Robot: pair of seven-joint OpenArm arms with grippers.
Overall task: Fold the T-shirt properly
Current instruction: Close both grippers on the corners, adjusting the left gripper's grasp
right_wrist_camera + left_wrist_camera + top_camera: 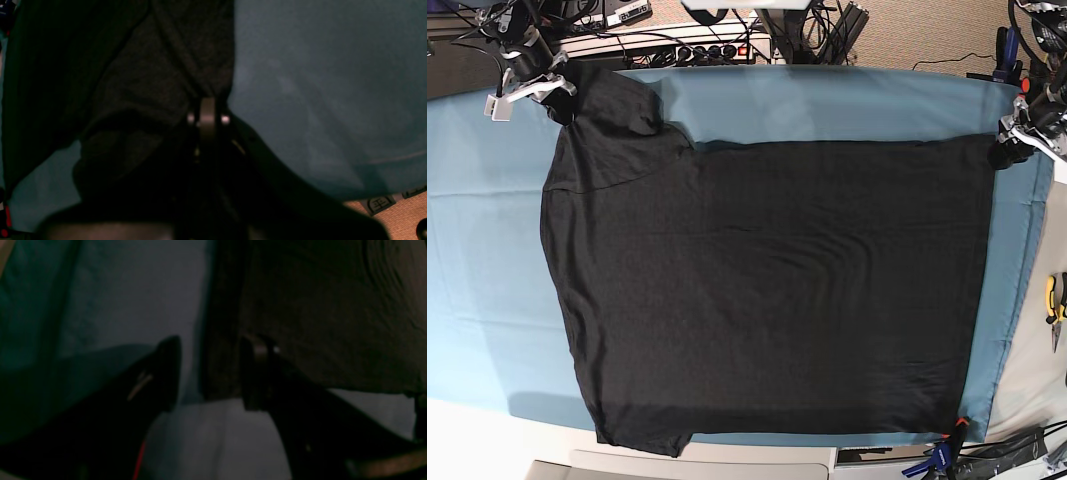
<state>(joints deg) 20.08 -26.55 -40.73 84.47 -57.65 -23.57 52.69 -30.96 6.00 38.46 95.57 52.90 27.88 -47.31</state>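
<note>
1. Your T-shirt point(767, 290) lies spread flat across the teal-blue cloth sheet point(847, 105) that covers the table, seen from the base view. It fills most of the middle of the sheet.

2. One short sleeve point(617, 105) points up toward the far left corner in the base view; another sleeve end hangs near the lower left edge of the sheet.

3. Your right gripper point(555, 92) sits at the far left corner in the base view, right at the tip of the upper sleeve.

4. In the right wrist view, that right gripper point(207, 116) has its jaws pressed together with dark charcoal knit bunched between them, so it is pinching the shirt. The fabric runs away from it up and to the left, with the teal sheet on the right.

5. Your left gripper point(1017, 150) is at the far right corner in the base view, touching the shirt's corner there.

6. In the left wrist view, the left gripper point(210, 373) has its jaws spread apart. A fold of dark cloth point(220, 340) hangs in the gap between them, close to the right-hand finger point(257, 373). The picture is dim, so you cannot tell whether the fingers actually press on it.

7. A yellow-handled plier-like tool point(1054, 305) lies off the sheet at the right edge of the base view, well apart from the shirt.

8. A blue and orange clamp point(947, 450) sits at the near edge, just beside the shirt's lower right corner.
</note>
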